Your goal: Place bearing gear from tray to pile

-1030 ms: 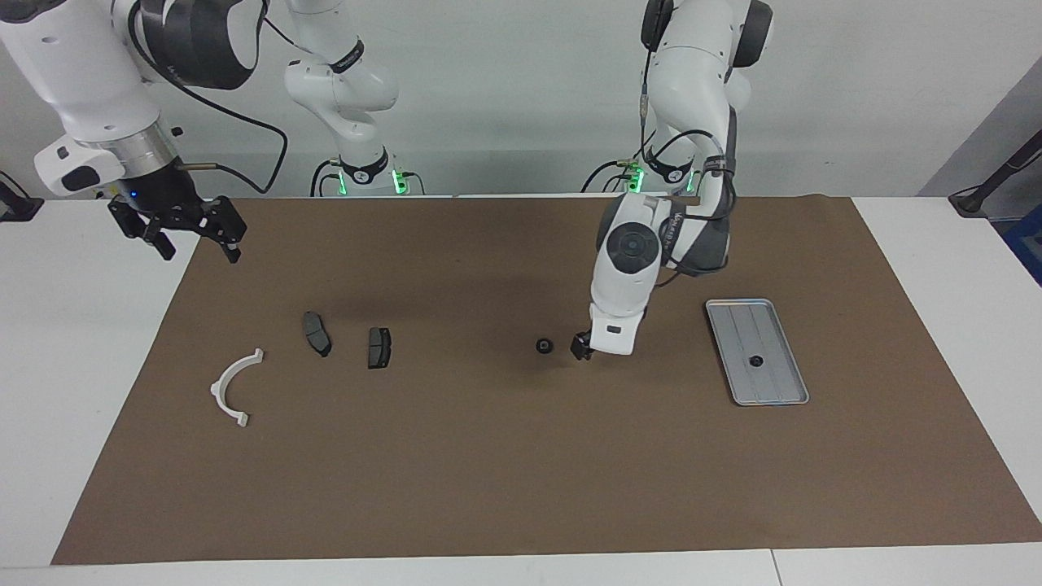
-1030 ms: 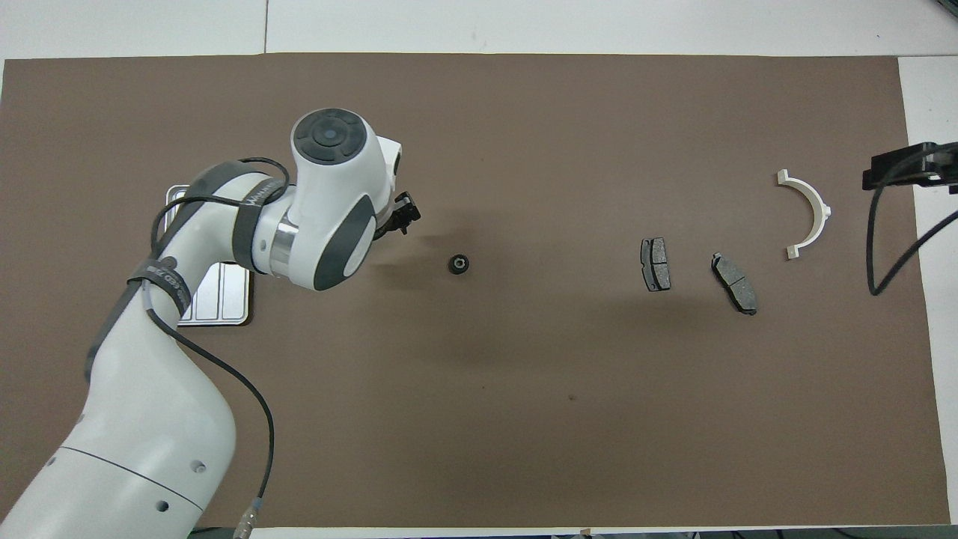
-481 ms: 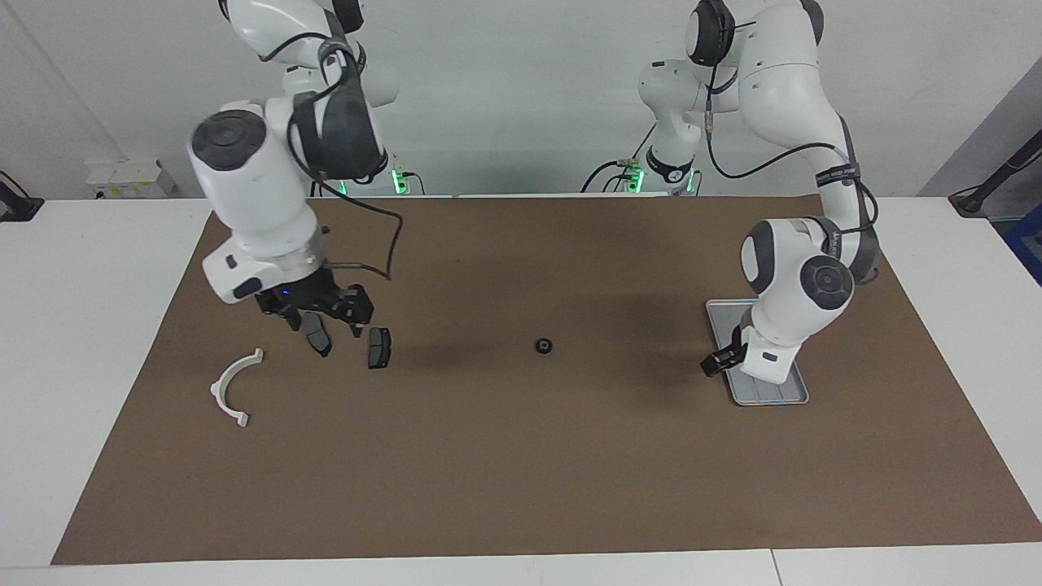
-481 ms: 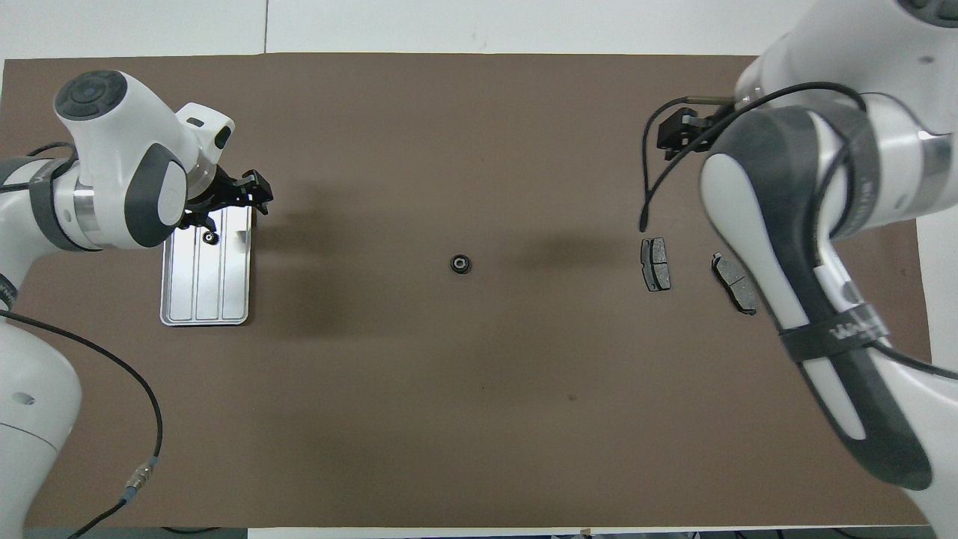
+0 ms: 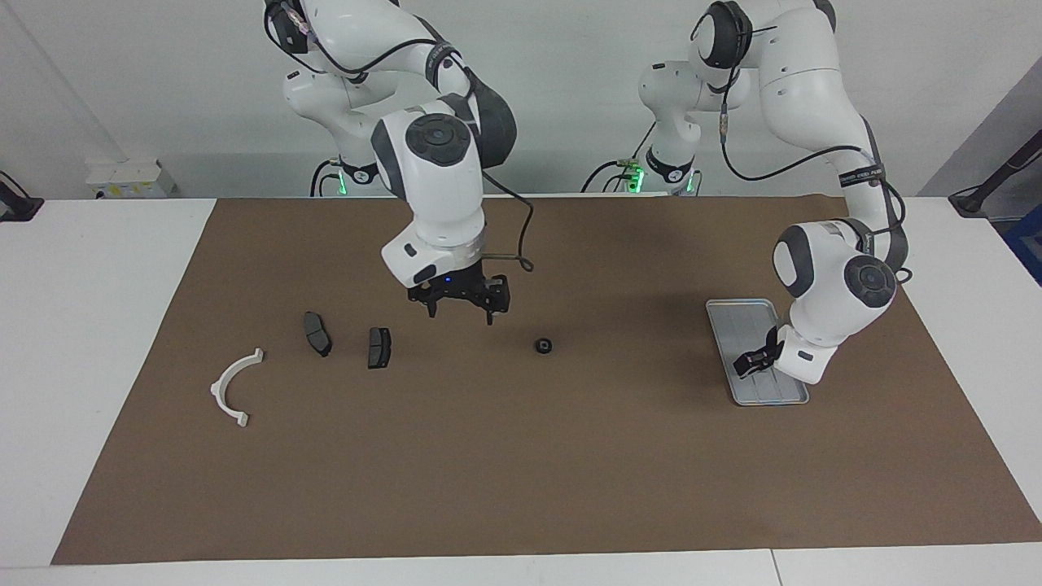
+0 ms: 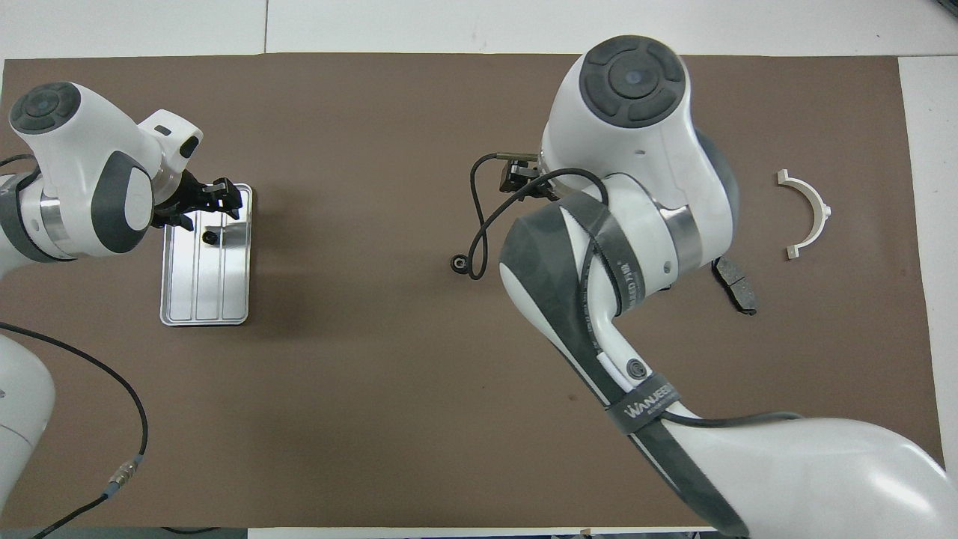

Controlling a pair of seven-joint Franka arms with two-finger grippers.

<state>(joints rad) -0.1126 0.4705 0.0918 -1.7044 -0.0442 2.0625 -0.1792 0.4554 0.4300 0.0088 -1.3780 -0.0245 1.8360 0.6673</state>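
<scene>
Looking across the table in the facing view, a flat brown mat covers the white tabletop. The tray, silver-grey ridged metal with rounded corners and a raised rim, lies toward the left arm's end. The left gripper hangs low over the tray; its fingers are parted. One small round black bearing gear sits on the bare mat near the middle of the table, well apart from the tray. The right gripper hovers above the mat between that gear and the pile, its black fingers spread and holding nothing. The pile comprises two dark grey brake pads and a white curved plastic bracket toward the right arm's end.

From the overhead view, the tray's lengthwise ridges gleam, and a second bearing gear rests in it, just beside the left gripper, which grips nothing. The mat gear shows by a black cable loop. The right arm's white shell hides one pad; the other pad and the bracket stay visible.
</scene>
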